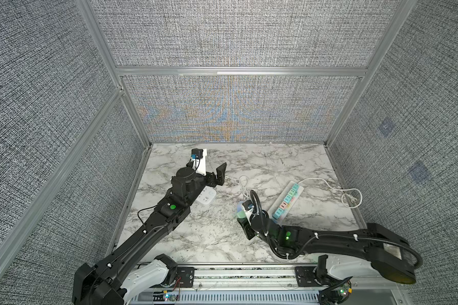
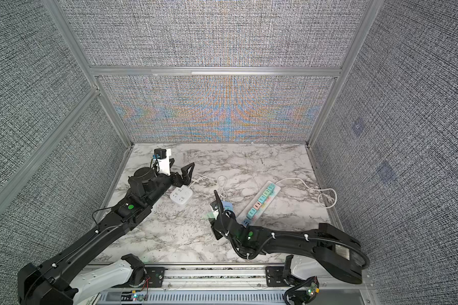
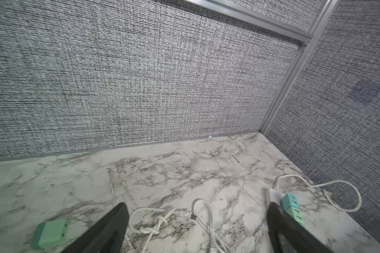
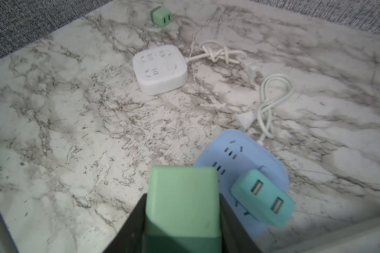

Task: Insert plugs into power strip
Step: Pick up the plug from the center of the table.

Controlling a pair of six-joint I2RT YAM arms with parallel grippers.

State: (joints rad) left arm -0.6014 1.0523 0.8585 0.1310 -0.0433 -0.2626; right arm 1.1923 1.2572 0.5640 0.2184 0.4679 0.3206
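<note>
My right hand point(image 4: 183, 219) is clamped on the flat sides of a green plug point(image 4: 182, 190), which I think is light, hard and slippery, with the blue power strip point(image 4: 253, 151) at two o'clock; my left hand point(image 3: 197, 206) is wide apart.

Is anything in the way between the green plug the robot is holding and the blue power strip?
Nothing visible blocks it. The right end effector holds the green plug right beside the blue power strip. A teal plug stands tilted on one end of the strip, but the holes past it are bare.
</note>
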